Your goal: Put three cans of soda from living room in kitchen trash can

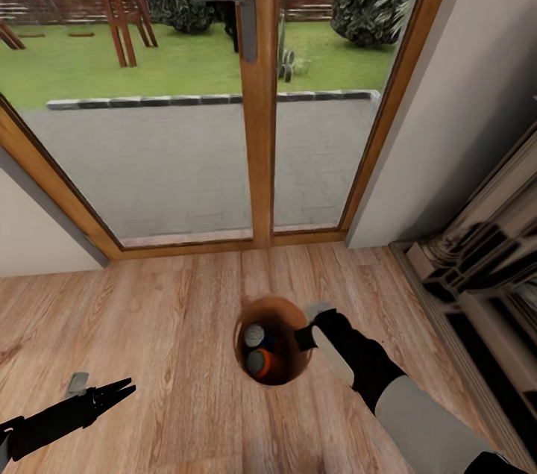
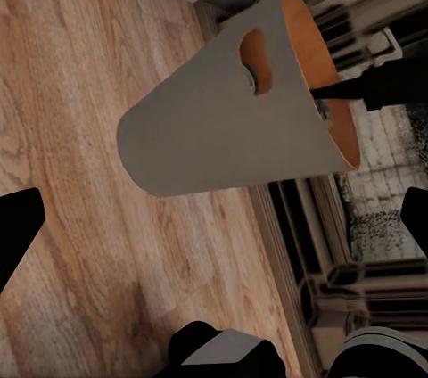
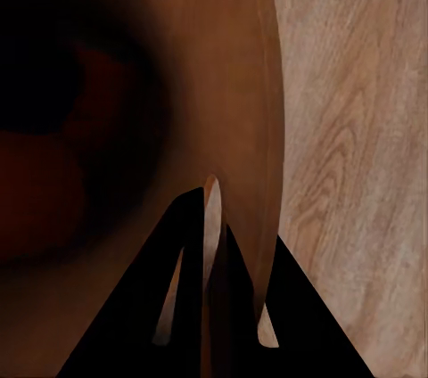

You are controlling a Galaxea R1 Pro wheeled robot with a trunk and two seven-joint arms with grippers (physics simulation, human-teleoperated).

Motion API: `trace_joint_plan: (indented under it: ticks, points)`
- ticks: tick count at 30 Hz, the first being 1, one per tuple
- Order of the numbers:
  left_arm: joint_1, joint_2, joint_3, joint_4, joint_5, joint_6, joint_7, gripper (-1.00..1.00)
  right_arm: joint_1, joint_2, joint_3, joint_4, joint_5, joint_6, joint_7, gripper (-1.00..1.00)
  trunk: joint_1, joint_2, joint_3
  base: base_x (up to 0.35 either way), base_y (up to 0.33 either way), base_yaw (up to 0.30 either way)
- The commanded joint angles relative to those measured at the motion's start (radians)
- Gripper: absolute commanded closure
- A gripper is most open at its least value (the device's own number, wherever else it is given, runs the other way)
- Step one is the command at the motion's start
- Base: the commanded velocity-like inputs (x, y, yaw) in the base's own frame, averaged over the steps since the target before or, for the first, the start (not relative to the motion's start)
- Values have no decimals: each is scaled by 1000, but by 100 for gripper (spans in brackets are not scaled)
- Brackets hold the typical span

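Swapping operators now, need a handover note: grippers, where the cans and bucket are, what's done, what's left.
Right gripper: shut on the rim of the trash can, one finger inside the wall and one outside, as the right wrist view shows.
Left gripper: open, empty, low over the wood floor to the bucket's left.
Cans: one blue can and one orange can lie in the bucket; a third can't be confirmed.
Location: in front of the wood-framed glass doors, so not in the kitchen.
Left: verify the third can, then carry the bucket to the kitchen and set it down.
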Motion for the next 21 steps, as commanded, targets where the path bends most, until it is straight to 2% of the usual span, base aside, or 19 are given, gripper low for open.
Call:
trace_joint_plan:
  ticks: [1, 3, 6, 21]
  points:
    - [0, 0, 0, 0, 0, 0, 0, -100, 0, -25, -9, -16, -21, -4, 50, 100, 0, 0, 0, 0, 0, 0]
    - [0, 0, 0, 0, 0, -1, 0, -100, 0, -60, -32, -49, -21, -3, 134, 100, 0, 0, 0, 0, 0, 0]
    - [0, 2, 0, 0, 0, -2, -3, -100, 0, -81, -49, -72, -20, -1, 197, 100, 0, 0, 0, 0, 0, 0]
    - [0, 3, 1, 0, 0, -3, -3, -100, 1, -84, -48, -78, -19, -5, 214, 100, 0, 0, 0, 0, 0, 0]
